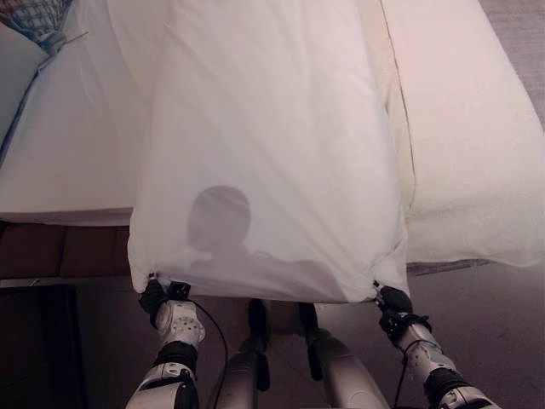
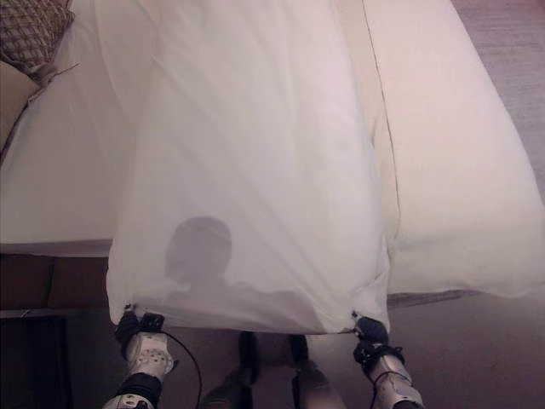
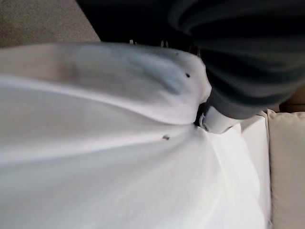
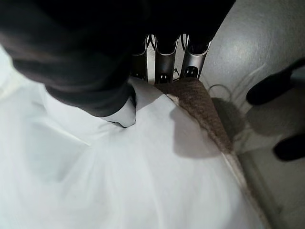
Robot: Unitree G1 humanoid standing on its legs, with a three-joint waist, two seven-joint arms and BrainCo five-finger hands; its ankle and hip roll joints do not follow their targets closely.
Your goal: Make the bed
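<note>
Clearly the white sheet [image 1: 264, 153] is thin, light and limp: it hangs taut between the two hands and runs up over the bed [image 1: 68, 162], lying partly across the cream duvet [image 1: 468, 145] on the right. The left hand [image 1: 155, 294] has the near left corner bunched in its curled fingers, as the left wrist view shows cloth gathered under the dark cover. The right hand [image 1: 390, 300] pinches the near right corner, its fingers [image 4: 159, 59] closed over the fold. Such soft cloth will sag and slide wherever it is not held, so the corners are the sensible hold, kept apart to keep the edge straight. It should weigh little, but it could slip from a loose pinch. A patterned cushion [image 2: 30, 30] lies at the far left.
</note>
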